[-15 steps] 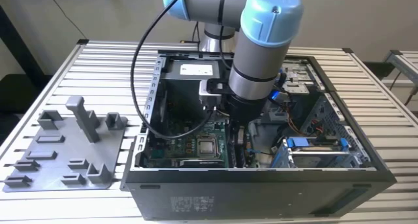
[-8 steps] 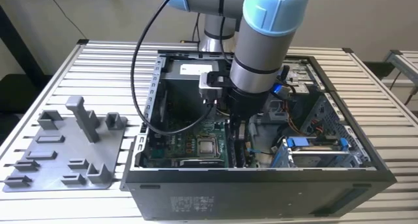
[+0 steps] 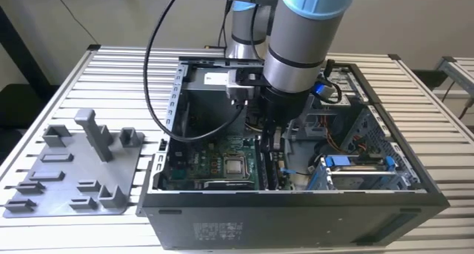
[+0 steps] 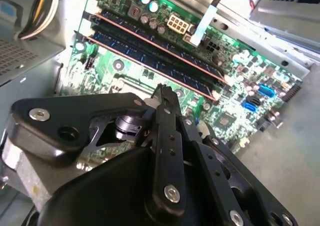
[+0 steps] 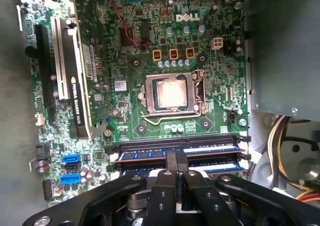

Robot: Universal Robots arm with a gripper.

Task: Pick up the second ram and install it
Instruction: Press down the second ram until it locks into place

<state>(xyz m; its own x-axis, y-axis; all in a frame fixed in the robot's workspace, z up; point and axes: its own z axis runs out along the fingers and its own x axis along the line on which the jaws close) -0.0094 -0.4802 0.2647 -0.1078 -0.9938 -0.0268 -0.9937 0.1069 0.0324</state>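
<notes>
Grey aluminium slats of the table [image 3: 66,76] carry the open computer case [image 3: 296,209] in the exterior view, where the arm reaches down into the case with its gripper [image 3: 276,133] low over the green motherboard [image 3: 215,168], well apart from the grey plastic tray [image 3: 74,176] at the exterior view's left. First wrist view: the gripper [image 5: 176,172] has its fingers pressed together over the second ram [image 5: 220,167], which lies in the nearer socket beside an already seated stick [image 5: 175,152], so judged, seating calls for straight, even downward pressure until both end latches close. Second wrist view: closed fingertips [image 4: 162,93] sit just beside the two parallel sticks [image 4: 150,53], and I cannot tell whether they touch.
</notes>
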